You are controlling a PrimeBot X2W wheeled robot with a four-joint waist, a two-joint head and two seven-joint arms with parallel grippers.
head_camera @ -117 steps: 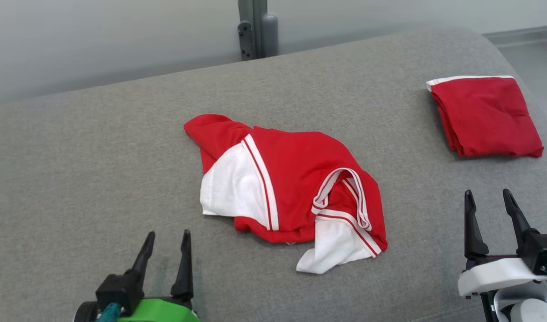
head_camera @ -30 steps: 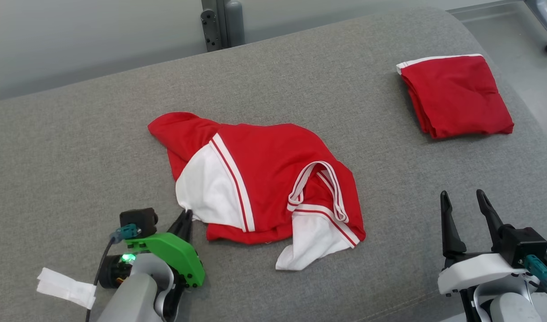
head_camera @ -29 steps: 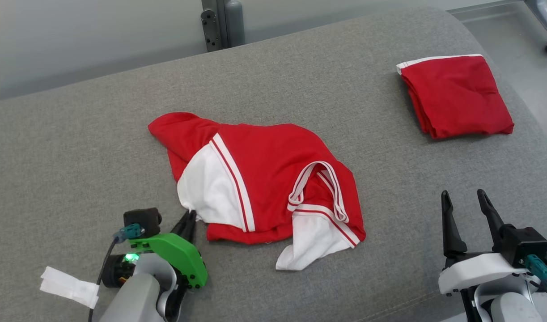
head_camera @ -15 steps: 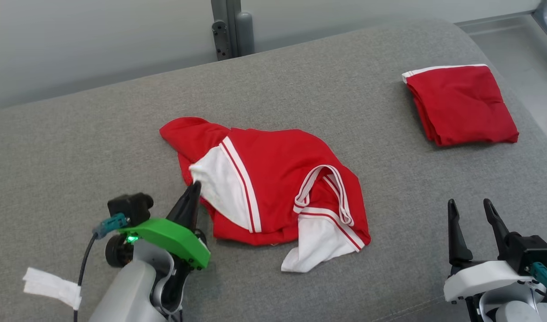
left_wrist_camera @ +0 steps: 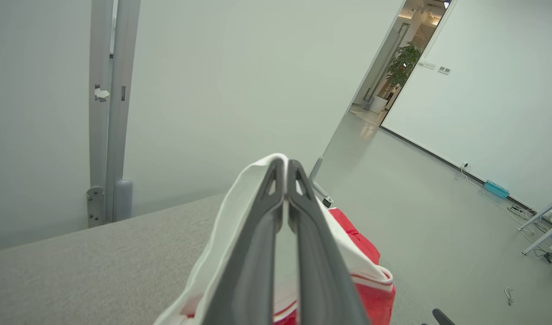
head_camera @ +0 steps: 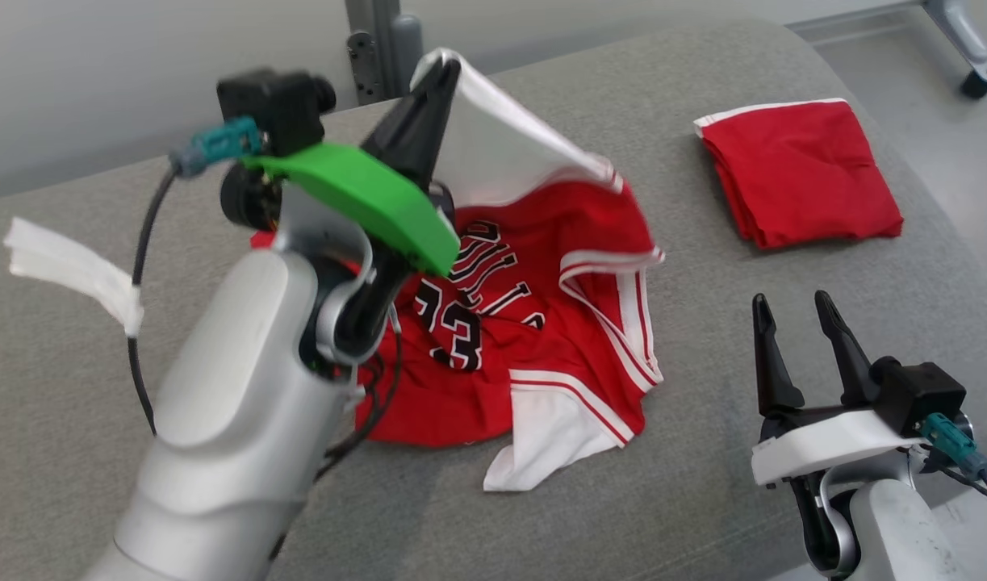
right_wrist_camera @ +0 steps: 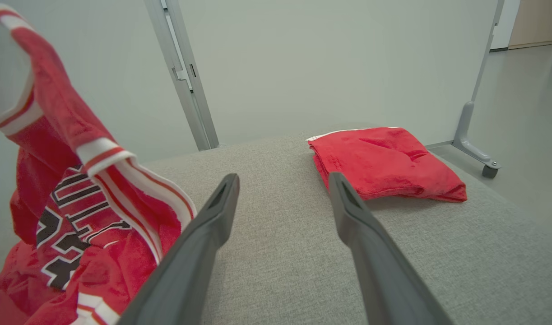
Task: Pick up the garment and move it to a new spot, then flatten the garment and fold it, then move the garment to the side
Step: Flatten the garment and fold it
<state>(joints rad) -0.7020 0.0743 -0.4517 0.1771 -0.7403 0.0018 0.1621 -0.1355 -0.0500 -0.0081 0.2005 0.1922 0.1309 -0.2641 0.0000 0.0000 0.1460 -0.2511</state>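
Head camera above grey cushion [head_camera: 703, 476], wrist cameras low, all sharing jersey [head_camera: 541, 323]

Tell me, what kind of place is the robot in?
Probably an office or lab room, not a home: plain white walls with a metal post, a bare shiny floor with loose cables, and a potted plant by the doorway.

The red-and-white cloth jersey [head_camera: 541, 323] looks smooth and faintly glossy, the grey woven-fabric bench [head_camera: 703, 500] under it coarse and matt, and the left gripper [head_camera: 446, 68] has matt dark plastic fingers [head_camera: 416, 129].
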